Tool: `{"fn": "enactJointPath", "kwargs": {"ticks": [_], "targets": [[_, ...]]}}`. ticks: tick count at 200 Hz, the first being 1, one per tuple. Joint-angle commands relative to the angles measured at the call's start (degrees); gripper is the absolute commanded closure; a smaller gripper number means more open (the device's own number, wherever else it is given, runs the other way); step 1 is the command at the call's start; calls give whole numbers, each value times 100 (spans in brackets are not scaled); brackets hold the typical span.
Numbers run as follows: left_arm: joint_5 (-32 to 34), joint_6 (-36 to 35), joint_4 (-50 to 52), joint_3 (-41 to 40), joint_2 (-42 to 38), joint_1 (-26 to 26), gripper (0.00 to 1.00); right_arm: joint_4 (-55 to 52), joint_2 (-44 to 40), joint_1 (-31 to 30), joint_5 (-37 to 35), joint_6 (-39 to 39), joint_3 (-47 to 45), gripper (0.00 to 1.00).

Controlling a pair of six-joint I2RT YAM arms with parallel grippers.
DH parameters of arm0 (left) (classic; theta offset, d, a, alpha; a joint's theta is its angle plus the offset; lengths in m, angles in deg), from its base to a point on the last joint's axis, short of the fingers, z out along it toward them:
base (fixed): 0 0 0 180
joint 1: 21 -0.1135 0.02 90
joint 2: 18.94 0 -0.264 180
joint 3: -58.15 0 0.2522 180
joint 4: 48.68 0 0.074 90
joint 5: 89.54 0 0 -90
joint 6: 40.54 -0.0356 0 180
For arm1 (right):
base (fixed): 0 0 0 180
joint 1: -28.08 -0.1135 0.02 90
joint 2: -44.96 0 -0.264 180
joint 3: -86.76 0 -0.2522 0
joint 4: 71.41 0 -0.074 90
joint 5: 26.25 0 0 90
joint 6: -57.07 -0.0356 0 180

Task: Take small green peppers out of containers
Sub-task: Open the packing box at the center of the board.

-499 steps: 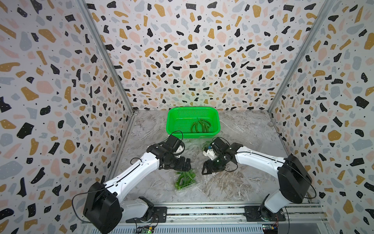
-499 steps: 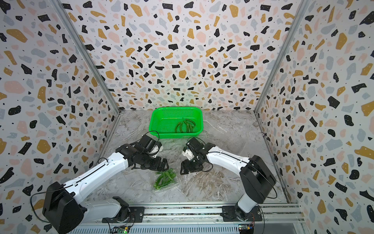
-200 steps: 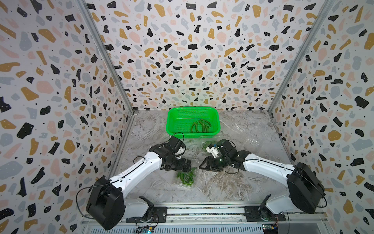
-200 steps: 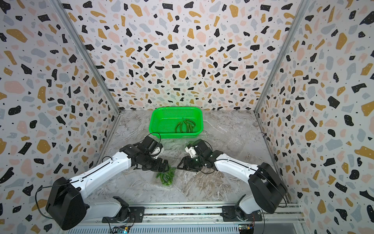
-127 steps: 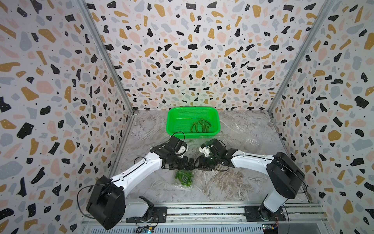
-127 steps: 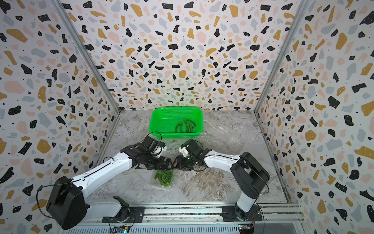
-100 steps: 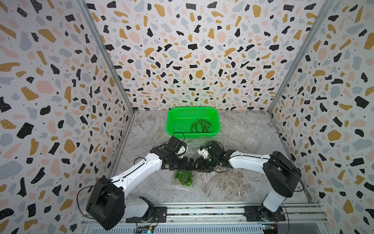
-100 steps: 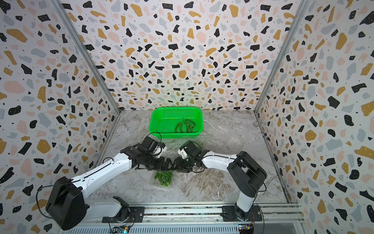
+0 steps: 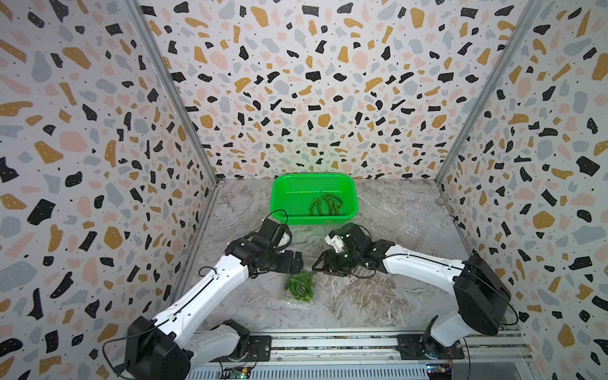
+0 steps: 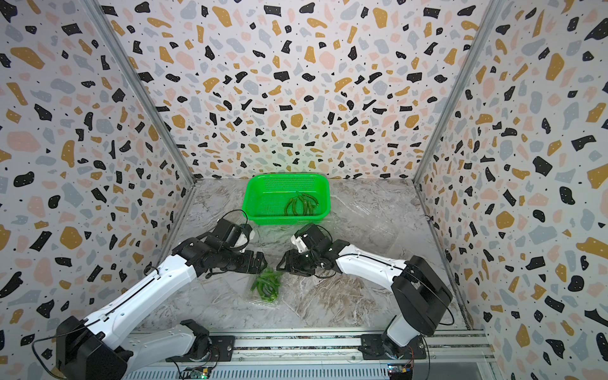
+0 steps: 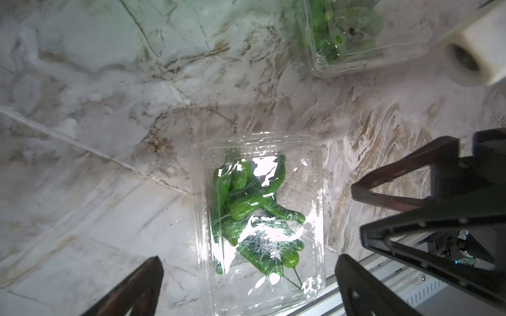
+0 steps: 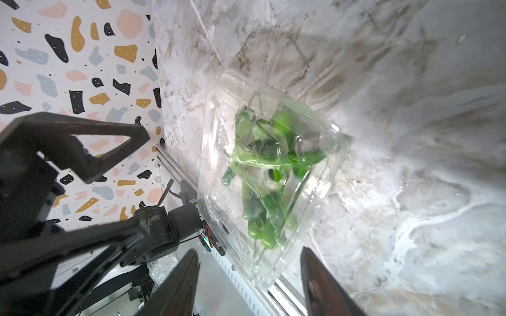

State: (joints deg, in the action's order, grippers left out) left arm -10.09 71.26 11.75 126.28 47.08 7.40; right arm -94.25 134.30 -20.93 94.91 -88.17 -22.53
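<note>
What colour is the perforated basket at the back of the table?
The basket is bright green. It shows best in a top view.

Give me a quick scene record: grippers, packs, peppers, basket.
left gripper: open, holding nothing, at the far end of the near clear pack
right gripper: open, holding nothing, aimed at the same pack
near clear pack: on the table between both grippers, green peppers inside
second clear pack: seen in the left wrist view only, also filled
green basket: at the back of the table, a few loose peppers in it
</note>
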Motion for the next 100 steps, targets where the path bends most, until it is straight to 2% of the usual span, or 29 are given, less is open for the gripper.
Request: {"fn": "enactJointPath", "kwargs": {"ticks": [1, 39, 100], "targets": [[-432, -83, -84, -207, 235, -174, 1, -130, -35, -82, -127, -100, 3, 38], [-1129, 347, -1007, -637, 362, -224, 1, 124, 360, -113, -77, -80, 203, 38], [-1454, 531, -1555, -823, 631, -230, 1, 85, 912, -178, -31, -17, 669, 38]]}}
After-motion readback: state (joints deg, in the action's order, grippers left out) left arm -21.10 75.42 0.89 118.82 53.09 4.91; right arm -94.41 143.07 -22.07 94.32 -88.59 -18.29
